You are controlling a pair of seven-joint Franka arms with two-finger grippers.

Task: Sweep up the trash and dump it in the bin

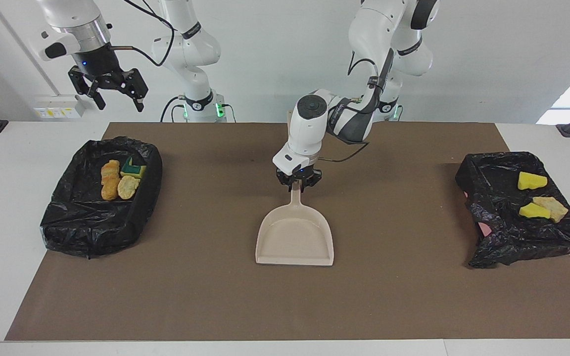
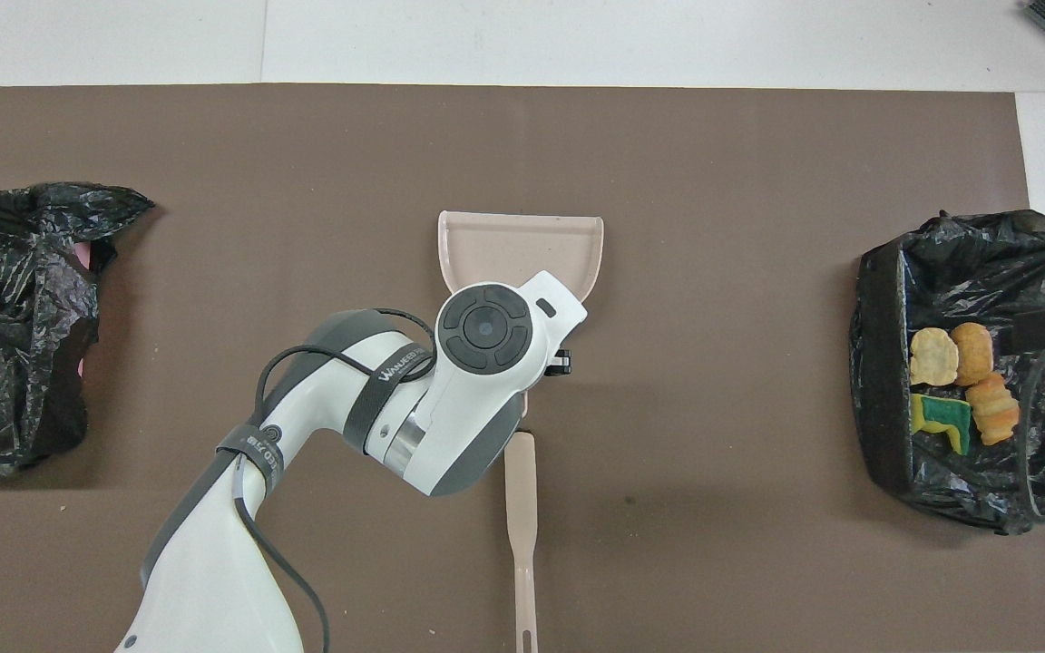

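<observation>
The beige dustpan (image 1: 295, 237) (image 2: 522, 245) lies flat on the brown mat at mid-table, its mouth away from the robots. My left gripper (image 1: 299, 184) is down at the middle of its handle; the arm hides the contact in the overhead view. My right gripper (image 1: 117, 99) hangs open and empty, high over the bin (image 1: 82, 227) (image 2: 885, 381) at the right arm's end. That bin holds orange-brown lumps (image 1: 110, 179) (image 2: 990, 408), a beige lump (image 1: 127, 187) and a green-backed sponge (image 1: 134, 169) (image 2: 940, 419). The other bin (image 1: 502, 222) (image 2: 14, 381) holds yellow chunks (image 1: 531, 181) and a beige lump (image 1: 553, 207).
A long thin beige handle (image 2: 521, 526) lies on the mat, nearer to the robots than the dustpan and in line with it; its end toward the pan shows just beside the left arm. The brown mat (image 1: 215, 296) shows no loose scraps. Both bins are lined with black bags.
</observation>
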